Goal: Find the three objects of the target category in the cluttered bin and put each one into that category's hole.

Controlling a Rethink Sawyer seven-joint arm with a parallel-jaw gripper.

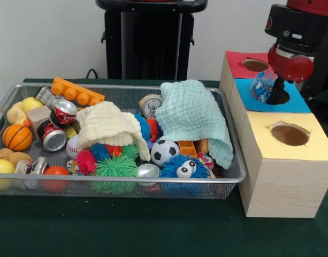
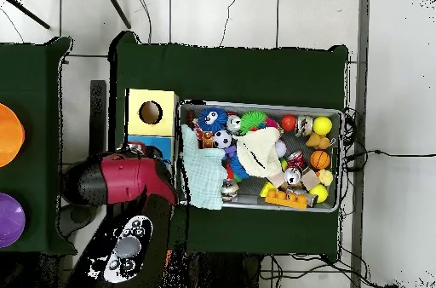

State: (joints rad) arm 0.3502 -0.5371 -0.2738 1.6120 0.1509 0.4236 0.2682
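My gripper (image 1: 275,92) hangs over the blue-topped hole (image 1: 284,99) of the wooden box, between the red hole (image 1: 254,65) and the yellow hole (image 1: 290,134). It looks shut on a crushed bluish clear plastic bottle (image 1: 261,85), held at the hole's left rim. One dark finger (image 1: 279,88) reaches down into the opening. Cans lie in the wire bin (image 1: 126,87): a red one (image 1: 63,112), a silver one (image 1: 54,140) and one half under the green cloth (image 1: 151,105). In the overhead view the arm's head (image 2: 119,184) hides the gripper.
A green cloth (image 1: 193,115) and a pale yellow cloth (image 1: 107,124) cover part of the bin. Around them lie balls, spiky toys, an orange brick (image 1: 77,92) and a soccer ball (image 1: 165,151). In the overhead view only the yellow hole (image 2: 151,112) shows beside the bin (image 2: 343,144).
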